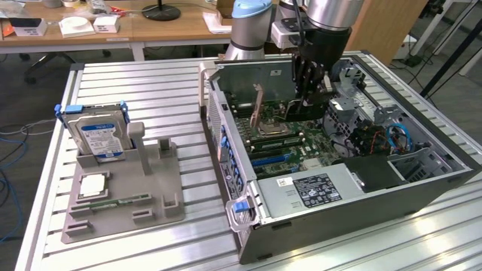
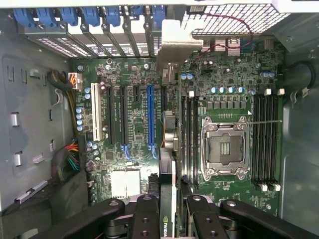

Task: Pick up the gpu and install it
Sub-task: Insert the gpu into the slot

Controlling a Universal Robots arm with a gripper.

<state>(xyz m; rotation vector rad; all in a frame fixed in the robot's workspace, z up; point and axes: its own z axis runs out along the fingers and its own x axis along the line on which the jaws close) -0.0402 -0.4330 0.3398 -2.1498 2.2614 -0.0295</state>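
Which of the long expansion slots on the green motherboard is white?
The white expansion slot at the end of the row nearest the case's power cables; its neighbours are black and one is blue.

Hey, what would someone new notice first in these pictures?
First the open computer case, with the robot's hand lowered inside, holding the gpu edge-on above the green motherboard. Then, toward the exterior view's left, a gray holder carrying a blue-labelled hard drive.

A blue-labelled hard drive (image 1: 101,135) is held upright in a grey fixture tray (image 1: 124,217) beside the open computer case (image 1: 421,186) on the slatted table (image 1: 150,84).
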